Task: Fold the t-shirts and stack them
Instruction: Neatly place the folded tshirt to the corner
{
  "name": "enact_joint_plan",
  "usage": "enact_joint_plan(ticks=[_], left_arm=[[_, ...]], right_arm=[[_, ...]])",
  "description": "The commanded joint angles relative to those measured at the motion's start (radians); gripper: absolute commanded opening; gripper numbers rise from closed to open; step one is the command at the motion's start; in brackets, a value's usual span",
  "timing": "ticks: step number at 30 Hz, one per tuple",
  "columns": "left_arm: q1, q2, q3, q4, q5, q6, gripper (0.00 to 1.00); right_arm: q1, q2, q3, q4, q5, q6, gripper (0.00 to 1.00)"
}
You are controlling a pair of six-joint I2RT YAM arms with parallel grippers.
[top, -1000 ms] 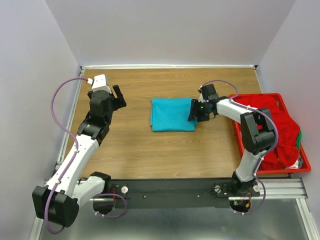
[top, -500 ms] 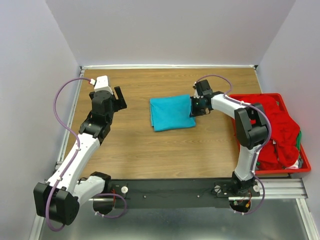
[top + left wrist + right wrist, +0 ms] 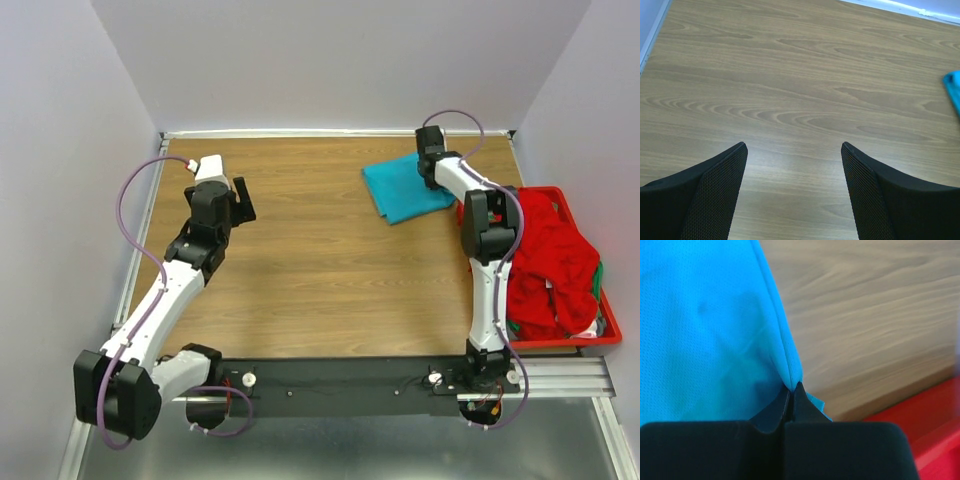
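Note:
The folded teal t-shirt [image 3: 402,190] lies on the table at the back right, close to the red crate. My right gripper [image 3: 432,166] is at its far right edge, shut on the cloth. In the right wrist view the right gripper [image 3: 792,390] pinches the hem of the teal t-shirt [image 3: 705,330] between closed jaws. Red t-shirts [image 3: 545,255] are heaped in the crate, with a bit of green cloth [image 3: 600,278] showing at the right. My left gripper [image 3: 240,200] hangs open over bare wood at the left, holding nothing. A corner of the teal t-shirt [image 3: 954,90] shows beyond the left gripper [image 3: 794,150].
The red plastic crate [image 3: 598,343] stands along the table's right side; its rim [image 3: 925,430] shows next to the right gripper. Purple-grey walls close in the table at the back and both sides. A white rail [image 3: 330,132] runs along the far edge.
My right gripper shut on the teal t-shirt's right edge and dragged it from the middle of the table to the back right. The left arm barely moved.

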Motion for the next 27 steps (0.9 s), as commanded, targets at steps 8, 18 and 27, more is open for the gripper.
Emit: enact_joint_plan(ticks=[8,18,27], left_arm=[[0.002,0.094,-0.016,0.005,-0.057,-0.014,0.83],[0.004,0.201,-0.009,0.002,-0.024,-0.015,0.84],[0.004,0.226,-0.007,0.005,-0.036,-0.015,0.84]], right_arm=[[-0.19,0.226,0.328,0.1,0.325,-0.232,0.01],[-0.319,0.364,0.471,0.273,0.382,-0.387,0.01],[-0.383,0.372,0.508,0.388,0.35,-0.422,0.47]])
